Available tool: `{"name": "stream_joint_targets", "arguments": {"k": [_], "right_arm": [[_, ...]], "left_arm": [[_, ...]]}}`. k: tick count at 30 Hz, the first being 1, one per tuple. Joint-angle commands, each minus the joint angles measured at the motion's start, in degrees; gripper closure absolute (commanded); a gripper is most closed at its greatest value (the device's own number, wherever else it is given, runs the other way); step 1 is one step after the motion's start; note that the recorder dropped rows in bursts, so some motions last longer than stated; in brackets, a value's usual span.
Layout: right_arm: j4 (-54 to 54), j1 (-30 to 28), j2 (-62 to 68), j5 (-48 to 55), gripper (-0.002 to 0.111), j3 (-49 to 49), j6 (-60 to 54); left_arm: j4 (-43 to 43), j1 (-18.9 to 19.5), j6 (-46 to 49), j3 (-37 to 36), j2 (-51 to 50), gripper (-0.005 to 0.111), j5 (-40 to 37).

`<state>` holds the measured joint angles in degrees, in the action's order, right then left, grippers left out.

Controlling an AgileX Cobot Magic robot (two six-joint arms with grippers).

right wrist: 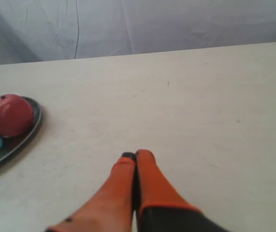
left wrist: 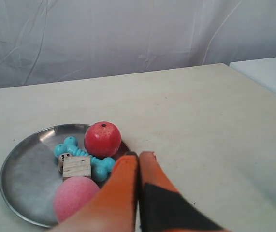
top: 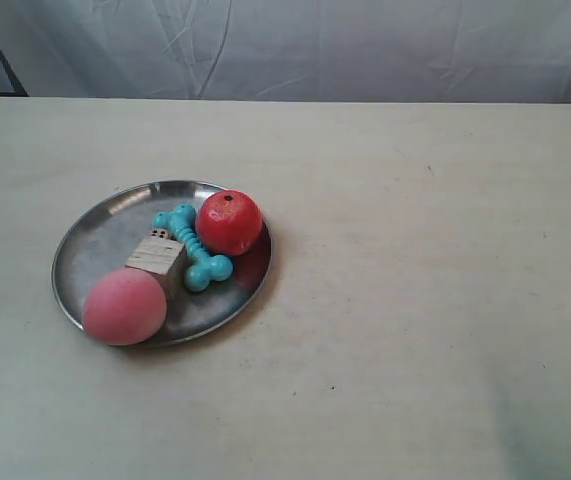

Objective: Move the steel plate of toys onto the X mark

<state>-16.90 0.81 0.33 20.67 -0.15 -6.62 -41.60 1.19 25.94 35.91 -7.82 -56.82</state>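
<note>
Both seen by wrist cams only, fingers pressed shut, nothing held. Left pincer (left wrist: 138, 154): steel plate (left wrist: 26, 169) just beyond tips, pink ball (left wrist: 72, 195) partly hidden by it. Right pincer (right wrist: 135, 154): plate well apart, only rim + red ball (right wrist: 9, 115) + part of bone caught.

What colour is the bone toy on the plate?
The bone is turquoise; clearest in exterior view.

Soft, even light throughout, a faint shadow hugging the steel plate (top: 95, 250), all three views slightly hazy

Left gripper (left wrist: 138, 155) had its orange fingers pressed together, nothing between them. Right gripper (right wrist: 135, 155) looked the same, closed and empty.
</note>
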Motion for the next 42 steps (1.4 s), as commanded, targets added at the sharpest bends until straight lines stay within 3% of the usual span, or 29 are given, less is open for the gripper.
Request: {"name": "stream_joint_targets", "arguments": {"k": [1, 14, 16, 20, 22, 29, 35, 37, 42], "right_arm": [[-0.25, -0.22, -0.33, 0.2, 0.108, 0.15, -0.15], [-0.25, -0.22, -0.33, 0.2, 0.108, 0.15, -0.15], [-0.25, -0.22, -0.33, 0.2, 0.108, 0.15, -0.15], [-0.25, -0.22, -0.33, 0.2, 0.108, 0.15, -0.15], [-0.25, -0.22, -0.33, 0.2, 0.108, 0.15, -0.15], [-0.25, -0.22, -0.33, 0.2, 0.108, 0.15, -0.15], [-0.37, -0.22, -0.33, 0.32, 0.108, 0.15, -0.15], [-0.49, -0.22, -0.33, 0.34, 0.108, 0.15, -0.15], [-0.49, -0.22, -0.33, 0.34, 0.108, 0.15, -0.15]], "left_arm": [[-0.27, -0.2, -0.31, -0.2, 0.46, 0.107, -0.06], [0.61, -0.2, 2.46, -0.2, 0.46, 0.107, 0.36], [0.35, -0.2, 5.99, -0.89, 0.46, 0.107, 5.85], [-2.56, -0.2, 10.8, -4.46, 0.46, 0.107, 28.34], [-0.7, -0.2, 11.05, -7.14, 0.46, 0.107, 35.5], [3.57, -0.2, 10.98, -23.25, 0.46, 0.107, 52.4], [-5.09, -0.2, 8.34, -33.76, 0.46, 0.107, 62.06], [-8.98, -0.2, 6.8, -35.08, 0.46, 0.107, 61.55], [-6.82, -0.2, 7.21, -35.91, 0.46, 0.107, 60.94]]}}
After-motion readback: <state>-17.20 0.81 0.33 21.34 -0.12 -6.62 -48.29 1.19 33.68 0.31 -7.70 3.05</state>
